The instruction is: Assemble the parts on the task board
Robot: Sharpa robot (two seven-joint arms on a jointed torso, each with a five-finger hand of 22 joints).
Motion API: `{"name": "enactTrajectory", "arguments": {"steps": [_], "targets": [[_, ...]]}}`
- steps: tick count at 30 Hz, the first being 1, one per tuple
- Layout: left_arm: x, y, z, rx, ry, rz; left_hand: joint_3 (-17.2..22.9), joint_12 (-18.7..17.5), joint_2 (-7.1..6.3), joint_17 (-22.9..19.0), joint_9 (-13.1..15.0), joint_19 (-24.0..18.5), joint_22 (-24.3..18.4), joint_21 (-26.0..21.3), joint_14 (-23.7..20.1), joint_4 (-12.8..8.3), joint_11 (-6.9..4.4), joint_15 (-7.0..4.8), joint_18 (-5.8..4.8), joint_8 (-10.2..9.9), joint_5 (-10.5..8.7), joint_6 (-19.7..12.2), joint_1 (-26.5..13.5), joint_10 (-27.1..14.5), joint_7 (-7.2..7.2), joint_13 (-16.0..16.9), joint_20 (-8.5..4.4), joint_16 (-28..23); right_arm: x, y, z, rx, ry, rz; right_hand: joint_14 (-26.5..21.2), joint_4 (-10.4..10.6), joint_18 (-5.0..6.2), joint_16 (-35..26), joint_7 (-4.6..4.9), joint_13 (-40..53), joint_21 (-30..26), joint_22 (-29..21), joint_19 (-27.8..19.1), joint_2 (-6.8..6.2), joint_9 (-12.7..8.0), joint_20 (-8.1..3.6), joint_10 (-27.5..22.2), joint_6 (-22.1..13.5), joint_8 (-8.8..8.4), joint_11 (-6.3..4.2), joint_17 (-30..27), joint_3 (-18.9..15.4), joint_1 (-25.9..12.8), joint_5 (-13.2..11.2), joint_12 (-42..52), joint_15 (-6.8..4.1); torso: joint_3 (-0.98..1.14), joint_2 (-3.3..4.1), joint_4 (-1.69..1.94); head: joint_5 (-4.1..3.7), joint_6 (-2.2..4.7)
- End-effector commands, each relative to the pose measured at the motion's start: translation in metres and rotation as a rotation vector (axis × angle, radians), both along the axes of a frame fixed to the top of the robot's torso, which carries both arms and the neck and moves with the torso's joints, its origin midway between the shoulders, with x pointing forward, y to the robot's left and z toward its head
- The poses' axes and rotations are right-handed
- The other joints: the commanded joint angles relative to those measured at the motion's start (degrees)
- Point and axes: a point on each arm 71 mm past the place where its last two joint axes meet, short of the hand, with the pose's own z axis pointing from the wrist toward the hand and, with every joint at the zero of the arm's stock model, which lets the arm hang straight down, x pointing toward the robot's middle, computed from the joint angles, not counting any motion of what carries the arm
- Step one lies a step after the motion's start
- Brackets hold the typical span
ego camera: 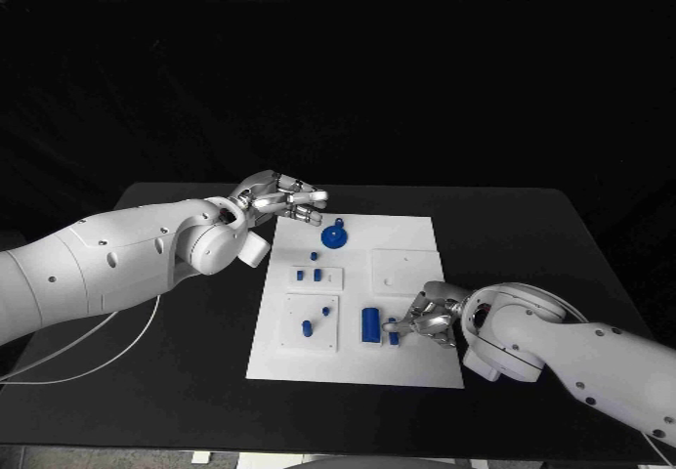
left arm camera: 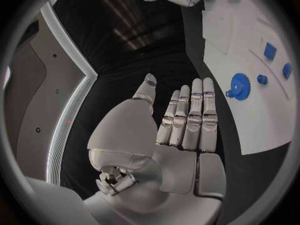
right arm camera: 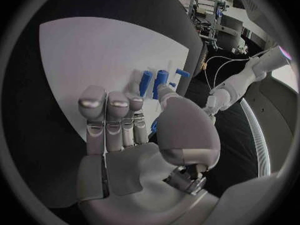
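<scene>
- Two hands stood apart: the right hand (ego camera: 423, 320), nearer, hovered near the blue cylinder (ego camera: 370, 324), whose long axis ran near-to-far on the task board (ego camera: 408, 362); grasp uncertain.
- Left hand (ego camera: 282, 200) hovered empty, fingers spread, left of the blue gear (ego camera: 334, 235).

Bare task board (ego camera: 401, 239) right of blue gear (ego camera: 334, 235)

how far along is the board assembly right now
Early, it seems. Two small blue pegs stand in one white block, but one slot in it is still empty. The right hand hovers near the blue cylinder lying on the task board; whether it grips is unclear. The blue gear lies loose by the open left hand.
</scene>
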Motion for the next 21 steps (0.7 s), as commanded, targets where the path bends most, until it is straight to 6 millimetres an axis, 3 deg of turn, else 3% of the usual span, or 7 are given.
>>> {"name": "enactTrajectory", "arguments": {"steps": [1,2,4,5,10,17,21], "targets": [[-0.0006,-0.0021,0.0006,-0.006,-0.002,-0.017,0.0,0.1,0.47,0.1,0.1,0.0,-0.1,0.1,-0.3,-0.2,0.31,0.09,-0.42,0.1,0.01,-0.4,0.2,0.0,-0.14,0.0,0.29,-0.3,-0.0037,0.0002,-0.0037,0.041,0.026,0.018,0.1,-3.5,0.26,0.2,1.05,-0.3,0.0,6.3,1.1,4.01,-2.2,-0.07,-0.2,-0.8,-0.22,0.0,-0.1,-7.5,-0.4,5.6,0.3,0.04,0.05,-0.02,-0.02,-0.05,0.04],[-0.0005,-0.002,0.0006,-0.005,-0.002,-0.016,0.0,0.1,0.47,0.1,0.1,0.0,-0.1,0.1,-0.3,-0.2,0.31,0.09,-0.42,0.1,0.01,-0.4,0.2,0.0,-0.14,0.0,0.29,-0.3,-0.0042,0.0001,-0.0035,0.043,0.027,0.022,0.1,-6.1,0.24,0.2,1.08,-0.4,0.0,6.3,1.1,6.84,-2.2,-0.02,-0.2,-0.6,-0.17,0.0,-0.2,-13.1,-0.8,9.0,0.4,0.07,0.05,-0.02,-0.02,-0.02,0.01],[-0.0004,-0.0018,0.0006,-0.005,-0.002,-0.016,0.0,0.1,0.47,0.1,0.1,0.0,-0.1,0.1,-0.3,-0.2,0.31,0.09,-0.42,0.1,0.01,-0.4,0.2,0.0,-0.14,0.0,0.29,-0.3,-0.005,-0.0001,-0.0032,0.045,0.03,0.028,0.0,-7.0,0.32,0.3,1.09,-0.4,0.0,6.3,1.1,7.59,-2.2,-0.11,-0.3,-0.7,0.0,0.07,-0.2,-15.0,-0.7,9.3,0.4,-0.15,0.04,-0.01,-0.02,-0.03,0.0],[-0.0004,-0.0017,0.0006,-0.005,-0.002,-0.015,0.0,0.1,0.47,0.1,0.1,0.0,-0.1,0.1,-0.3,-0.2,0.31,0.09,-0.42,0.1,0.01,-0.4,0.2,0.0,-0.14,0.0,0.29,-0.3,-0.0057,-0.0006,-0.0031,0.045,0.033,0.033,0.0,-8.7,0.3,0.3,0.91,-0.6,0.0,6.3,1.1,9.91,-2.2,-0.02,-0.3,-0.6,-0.11,0.16,-0.4,-18.3,-0.5,9.4,0.6,0.0,0.03,-0.01,-0.01,-0.05,0.01],[-0.0003,-0.0013,0.0005,-0.004,-0.001,-0.015,0.0,0.1,0.47,0.1,0.1,0.0,-0.1,0.1,-0.3,-0.2,0.31,0.09,-0.42,0.1,0.01,-0.4,0.2,0.0,-0.14,0.0,0.29,-0.3,-0.0076,-0.0029,-0.0038,0.039,0.045,0.049,0.0,-11.1,0.32,0.4,0.92,-0.7,0.0,6.3,1.1,10.27,-2.2,0.03,-0.4,-0.5,-0.12,0.18,-0.4,-18.5,0.5,8.8,0.7,0.03,-0.02,-0.02,-0.01,-0.1,0.02],[-0.0003,-0.0009,0.0005,-0.004,-0.001,-0.015,0.0,0.1,0.47,0.1,0.1,0.0,-0.1,0.1,-0.3,-0.2,0.31,0.09,-0.42,0.1,0.01,-0.4,0.2,0.0,-0.14,0.0,0.29,-0.3,-0.01,-0.0061,-0.006,0.02,0.051,0.064,0.0,-16.6,0.27,0.4,0.94,-0.7,0.1,6.3,1.0,10.09,-2.2,0.02,-0.5,-0.2,-0.15,0.13,-0.4,-13.9,3.1,7.7,0.8,0.0,-0.04,-0.03,-0.05,-0.15,0.06],[-0.0004,-0.0008,0.0005,-0.004,-0.001,-0.015,0.1,0.1,0.6,0.1,0.1,0.0,-0.1,0.1,-0.3,-0.3,0.29,0.08,-0.42,0.1,0.05,-0.4,0.3,0.0,-0.15,0.0,0.28,-0.3,-0.0111,-0.0063,-0.0068,0.017,0.055,0.07,0.0,-17.3,0.26,0.4,0.94,-0.7,0.1,6.3,1.0,9.66,-2.3,0.0,-0.4,-0.2,-0.19,0.12,-0.5,-12.7,2.9,7.5,0.9,-0.02,-0.06,-0.02,0.02,-0.15,0.03]]}}
